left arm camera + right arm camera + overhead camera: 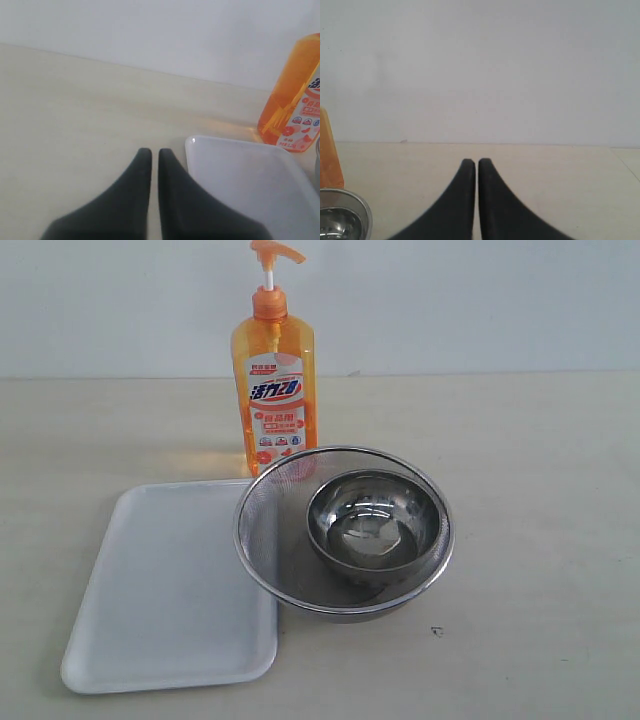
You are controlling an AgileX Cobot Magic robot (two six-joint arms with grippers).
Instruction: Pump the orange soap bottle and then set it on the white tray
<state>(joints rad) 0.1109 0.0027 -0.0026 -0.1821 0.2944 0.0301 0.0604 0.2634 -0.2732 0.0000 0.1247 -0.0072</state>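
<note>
The orange soap bottle [274, 390] stands upright at the back of the table, its pump head raised on a white stem, just behind the strainer's rim. The white tray [160, 585] lies flat at the front left, with nothing on it. Neither arm shows in the exterior view. In the left wrist view my left gripper [155, 152] is shut and holds nothing, hovering by the tray's corner [240, 170], with the bottle [292, 107] beyond it. My right gripper [476, 162] is shut and empty over bare table, the bottle's edge [327, 155] far to one side.
A round metal mesh strainer [262, 515] overlaps the tray's right edge and holds a steel bowl [375, 525]; its rim [355, 202] shows in the right wrist view. A pale wall stands behind the beige table [540, 490].
</note>
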